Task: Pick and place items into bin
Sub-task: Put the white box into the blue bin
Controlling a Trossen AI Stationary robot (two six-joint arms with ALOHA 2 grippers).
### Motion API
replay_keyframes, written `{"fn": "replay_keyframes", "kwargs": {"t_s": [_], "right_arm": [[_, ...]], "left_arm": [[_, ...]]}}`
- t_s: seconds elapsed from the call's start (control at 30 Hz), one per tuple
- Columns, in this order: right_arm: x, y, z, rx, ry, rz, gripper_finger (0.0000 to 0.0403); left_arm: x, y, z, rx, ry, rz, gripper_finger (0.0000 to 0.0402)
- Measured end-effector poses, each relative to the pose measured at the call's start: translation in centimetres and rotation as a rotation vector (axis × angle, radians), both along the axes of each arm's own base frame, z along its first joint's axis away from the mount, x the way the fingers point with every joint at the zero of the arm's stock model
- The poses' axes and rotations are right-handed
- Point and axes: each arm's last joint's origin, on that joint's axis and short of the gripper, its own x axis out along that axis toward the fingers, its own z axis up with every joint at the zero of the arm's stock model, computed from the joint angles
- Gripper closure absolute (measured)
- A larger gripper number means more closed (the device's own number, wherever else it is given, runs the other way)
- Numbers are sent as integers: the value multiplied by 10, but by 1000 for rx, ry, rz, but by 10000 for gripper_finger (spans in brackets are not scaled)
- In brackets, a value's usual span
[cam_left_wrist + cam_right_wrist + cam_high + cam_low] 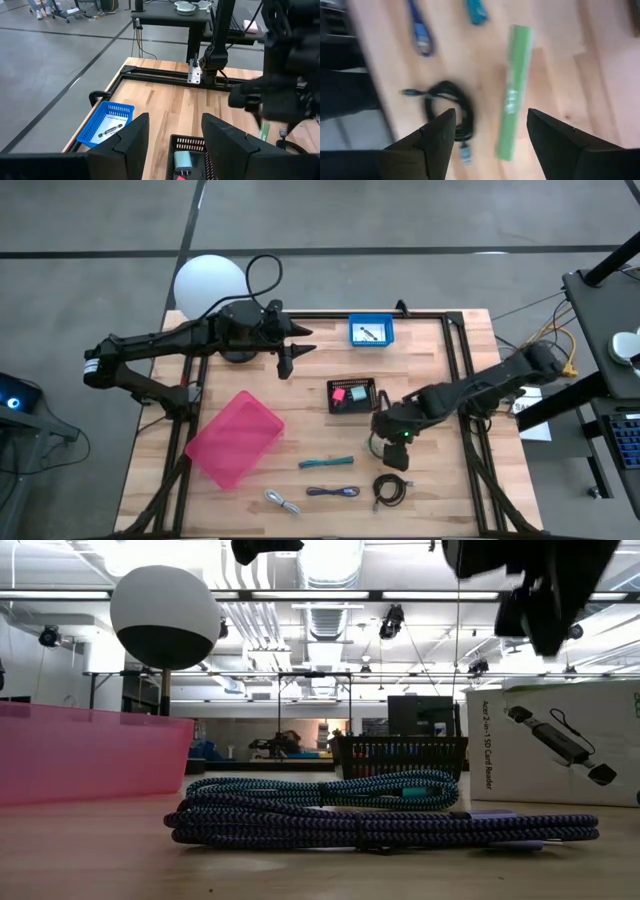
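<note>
From above, the wooden table point(440, 490) has a pink bin point(235, 438) on its left part. The left gripper point(287, 352) hangs over the back of the table, near a small blue basket point(371, 331). The right gripper point(392, 442) is by the black basket point(352, 395) in the middle, which has a pink cube point(339, 393) and a mint-green cube point(355, 394) inside. A green piece point(396, 457) lies just under this gripper. Along the front edge lie a teal cable point(326, 463), a purple cable point(332, 492), a black cable point(388, 490) and a grey-white cable point(282, 501), all well apart from the bin.

From table height, the purple cable point(380, 823) lies right in front, with the teal cable point(330, 789) behind it and the pink bin point(95, 752) at the left.

The left wrist camera shows its two fingers point(132, 145) spread apart, holding nothing, above the black basket point(192, 160).

The right wrist camera shows its fingers point(437, 135) wide apart and empty over the green piece point(514, 90) and black cable point(452, 117).
</note>
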Motion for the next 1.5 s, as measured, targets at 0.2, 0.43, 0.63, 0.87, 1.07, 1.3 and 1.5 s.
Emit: {"fn": "replay_keyframes", "kwargs": {"t_s": [0.2, 0.43, 0.63, 0.87, 1.07, 1.3, 1.5], "right_arm": [[9, 0, -21, -128, 59, -20, 175], [10, 2, -33, -140, 102, -19, 175], [14, 3, -41, -139, 113, -6, 176], [15, 3, -43, -142, 119, 13, 208], [14, 4, -42, -136, 118, 14, 269], [14, 5, -42, -83, 129, 66, 363], [13, 5, -42, -82, 130, 77, 382]], "left_arm": [[0, 0, 0, 0, 1, 0, 235], [0, 0, 0, 0, 3, 0, 235], [0, 0, -1, 2, 8, -1, 235], [0, 1, -6, 0, 24, 1, 235], [0, 2, -6, 0, 24, 6, 235], [0, 2, -6, 0, 24, 6, 235], [0, 2, -6, 0, 24, 6, 235]]}}
